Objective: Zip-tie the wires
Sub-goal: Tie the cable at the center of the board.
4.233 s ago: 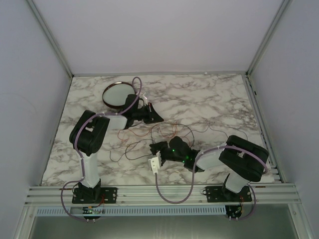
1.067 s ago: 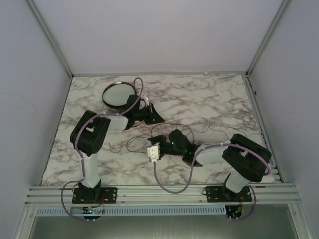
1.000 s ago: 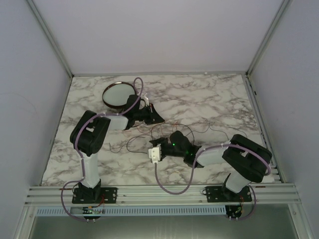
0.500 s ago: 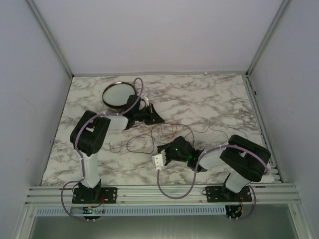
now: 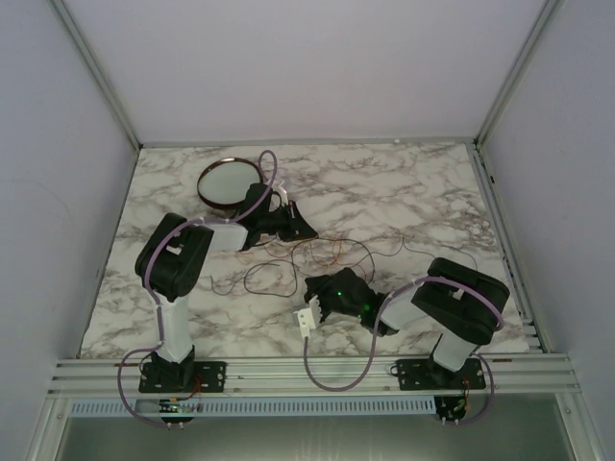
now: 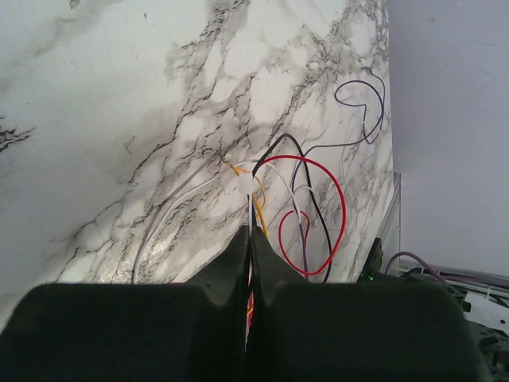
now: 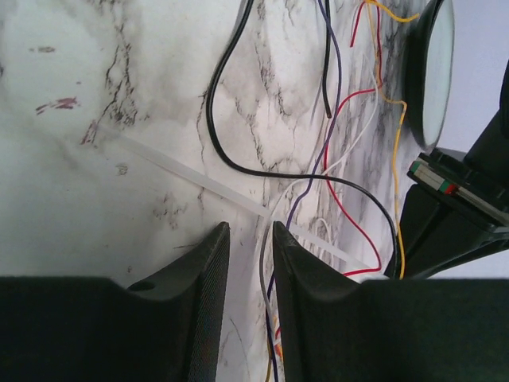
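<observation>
The wires (image 5: 332,252) are thin red, black, white, purple and yellow strands spread on the marble between the two arms. My left gripper (image 5: 306,229) is shut on a bunch of them; in the left wrist view the strands (image 6: 338,199) fan out from its closed tips (image 6: 249,231). My right gripper (image 5: 312,285) is low over the table with its jaws a little apart. In the right wrist view (image 7: 250,227) grey, purple and yellow strands run between its fingers, untouched. A translucent zip tie (image 7: 191,179) lies flat just ahead, under a black wire (image 7: 209,107).
A round dark-rimmed dish (image 5: 216,204) stands at the back left behind the left gripper, and shows in the right wrist view (image 7: 433,72). Lilac cables loop along both arms. Side walls and a metal rail bound the marble table (image 5: 423,182).
My right gripper has come down toward the table and slightly right, and its elbow has swung left. The left arm has not moved and still holds the wires.
</observation>
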Robot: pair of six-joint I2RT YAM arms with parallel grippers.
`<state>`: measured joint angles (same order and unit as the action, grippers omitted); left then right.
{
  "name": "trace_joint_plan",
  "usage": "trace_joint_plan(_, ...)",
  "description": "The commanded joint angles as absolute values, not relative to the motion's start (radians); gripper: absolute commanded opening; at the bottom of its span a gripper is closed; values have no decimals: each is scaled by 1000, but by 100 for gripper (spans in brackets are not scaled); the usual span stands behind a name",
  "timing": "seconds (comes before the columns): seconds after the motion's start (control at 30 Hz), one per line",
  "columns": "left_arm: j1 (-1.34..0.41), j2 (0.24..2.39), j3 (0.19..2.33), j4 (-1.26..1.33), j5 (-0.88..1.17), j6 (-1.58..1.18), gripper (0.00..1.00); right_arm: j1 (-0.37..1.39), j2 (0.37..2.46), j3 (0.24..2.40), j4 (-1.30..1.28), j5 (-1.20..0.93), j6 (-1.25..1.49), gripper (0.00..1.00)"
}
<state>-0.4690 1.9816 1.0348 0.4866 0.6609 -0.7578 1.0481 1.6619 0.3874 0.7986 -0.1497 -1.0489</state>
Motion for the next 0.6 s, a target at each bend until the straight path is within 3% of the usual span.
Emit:
trace_joint_plan(0.0, -475, 1944, 1051, 474, 670, -777, 0, 1070, 1700, 365, 900, -108, -1125, 29)
trace_joint_plan(0.27, -481, 1947, 1052, 482, 672, -790, 0, 1099, 1791, 329, 1096, -47, -1181, 28)
trace_joint_plan(0.57, -486, 1948, 1048, 486, 665, -794, 0, 1120, 1837, 346, 1112, -56, -1201, 27)
